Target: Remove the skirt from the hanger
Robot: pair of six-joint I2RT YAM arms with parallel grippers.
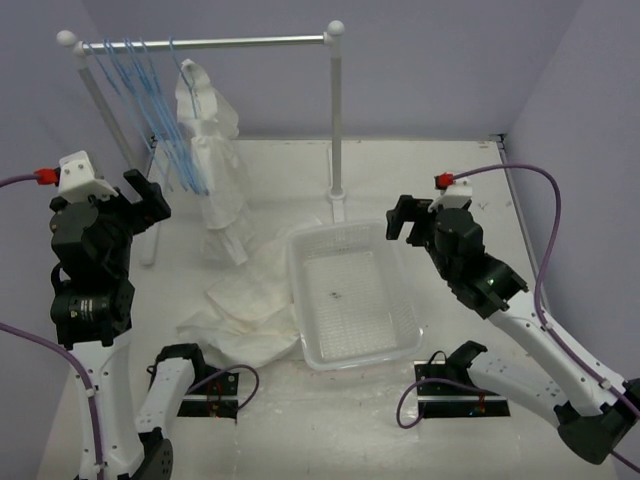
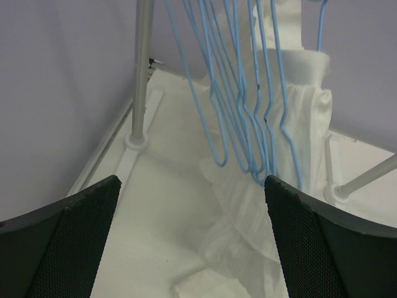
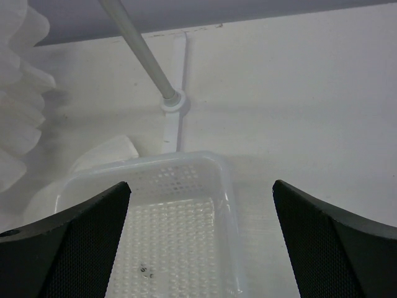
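Skirt (image 1: 243, 312) is lying on the desk (image 1: 455, 185) by the basket (image 1: 297, 285) — off the hangers (image 1: 165, 130), job looking done. Left hand (image 1: 150, 197) and right hand (image 1: 405, 222) are gaping, empty.

left arm (image 1: 95, 250) raised, jaws apart | right arm (image 1: 480, 265) raised, jaws apart

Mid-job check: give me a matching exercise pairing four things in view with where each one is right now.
Things:
1. blue hangers
2. ruffled white garment
3. clear basket
4. plain white skirt

Places:
A. crumpled on the table, left of the basket
B. at the table's middle, almost empty
C. hanging from the rail, right of the bare hangers
D. bunched, bare, at the rail's left end

Pairs: 1-D, 2-C, 3-B, 4-A
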